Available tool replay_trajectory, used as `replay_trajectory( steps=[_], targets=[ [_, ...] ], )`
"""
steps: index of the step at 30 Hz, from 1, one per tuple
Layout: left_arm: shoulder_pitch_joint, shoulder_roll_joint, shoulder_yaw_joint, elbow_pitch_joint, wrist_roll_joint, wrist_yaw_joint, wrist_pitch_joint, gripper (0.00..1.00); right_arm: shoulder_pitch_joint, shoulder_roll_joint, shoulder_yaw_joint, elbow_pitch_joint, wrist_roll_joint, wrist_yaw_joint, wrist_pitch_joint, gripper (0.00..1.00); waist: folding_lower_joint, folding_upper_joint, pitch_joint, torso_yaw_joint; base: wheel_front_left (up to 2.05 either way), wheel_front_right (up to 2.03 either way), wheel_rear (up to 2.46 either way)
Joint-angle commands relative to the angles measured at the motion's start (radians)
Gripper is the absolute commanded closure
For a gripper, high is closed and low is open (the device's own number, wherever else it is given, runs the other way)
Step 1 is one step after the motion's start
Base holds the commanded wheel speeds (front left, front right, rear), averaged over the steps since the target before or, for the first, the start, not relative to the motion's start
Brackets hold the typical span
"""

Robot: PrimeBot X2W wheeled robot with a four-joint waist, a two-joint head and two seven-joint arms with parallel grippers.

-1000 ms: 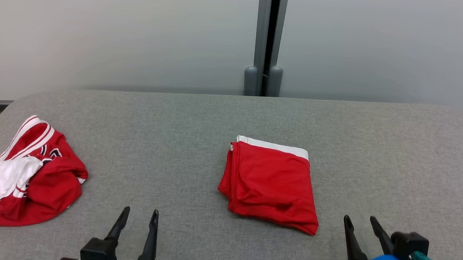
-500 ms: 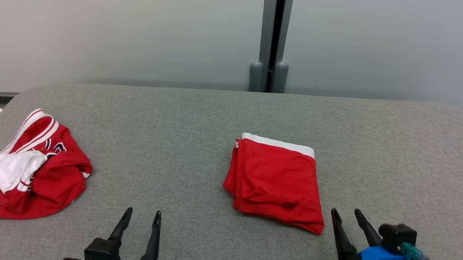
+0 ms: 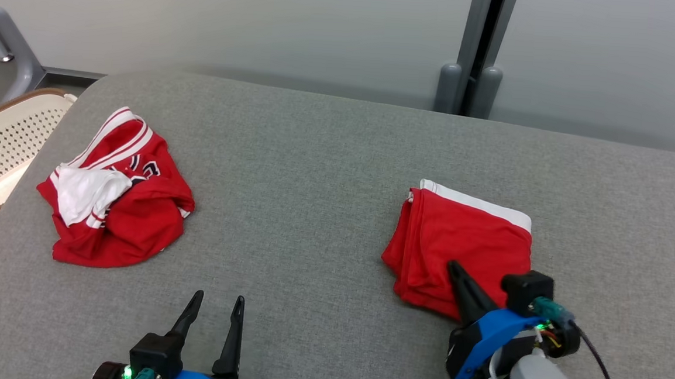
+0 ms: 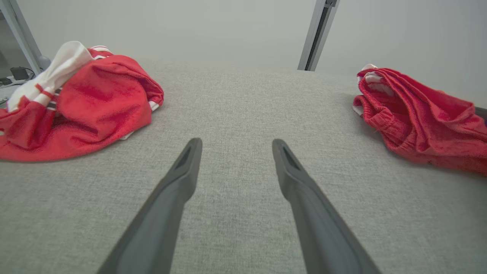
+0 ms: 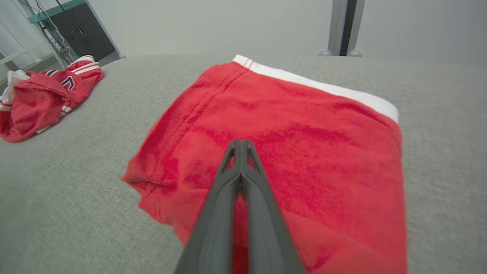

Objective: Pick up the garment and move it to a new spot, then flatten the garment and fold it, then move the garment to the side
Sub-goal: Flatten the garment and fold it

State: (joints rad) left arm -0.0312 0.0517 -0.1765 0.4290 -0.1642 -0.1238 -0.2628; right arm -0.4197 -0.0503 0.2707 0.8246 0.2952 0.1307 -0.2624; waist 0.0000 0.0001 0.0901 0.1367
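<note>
**Head view:** The folded red garment (image 3: 469, 244) lies right of centre on the grey surface (image 3: 303, 170), its white band (image 3: 483, 204) along the far edge. Your right hand (image 3: 455, 272), fingers pressed together, sets its tips over the garment's near-left part. Your left hand (image 3: 219, 298) hangs spread and empty, well apart to the left. A crumpled jersey (image 3: 116, 217) sits at far left, near a pale basket (image 3: 1, 134).

**Left wrist view:** The spread left hand (image 4: 236, 142) points at the surface between the two cloths. The folded red garment (image 4: 418, 114) is off to its right and the crumpled jersey (image 4: 87, 102) off to its left.

**Right wrist view:** The right hand (image 5: 240, 144) shows both fingers shut flat against each other, tips over the middle of the folded red garment (image 5: 304, 114). You cannot tell whether any cloth is caught between them.

The folding looks done, so the shift to the side seems to be what remains. Your right arm is by far the nearer. The garment lies under and straight ahead of that hand, and its length runs roughly along the fingers' line toward the white band.
</note>
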Motion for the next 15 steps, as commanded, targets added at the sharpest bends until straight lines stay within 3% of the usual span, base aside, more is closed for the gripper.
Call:
replay_trajectory(
  steps=[1,8,15],
  targets=[
    [-0.017,-0.001,0.005,-0.002,0.005,-0.005,-0.003,0.00,0.002,-0.001,0.045,0.001,0.024,0.000,-0.003,1.00,0.0000,-0.0001,0.016,0.018,0.00,0.00,0.00],
    [-0.019,-0.001,0.018,-0.008,-0.004,-0.008,-0.003,0.00,0.038,-0.003,0.298,-0.029,0.127,0.000,-0.003,1.00,0.0000,-0.0001,0.018,0.002,0.00,0.00,0.00],
    [-0.034,-0.001,0.022,-0.030,-0.010,-0.006,-0.003,0.00,0.019,-0.002,0.319,-0.147,0.162,0.000,-0.003,1.00,0.0000,-0.0001,-0.004,-0.054,0.00,0.00,0.00]
  ],
)
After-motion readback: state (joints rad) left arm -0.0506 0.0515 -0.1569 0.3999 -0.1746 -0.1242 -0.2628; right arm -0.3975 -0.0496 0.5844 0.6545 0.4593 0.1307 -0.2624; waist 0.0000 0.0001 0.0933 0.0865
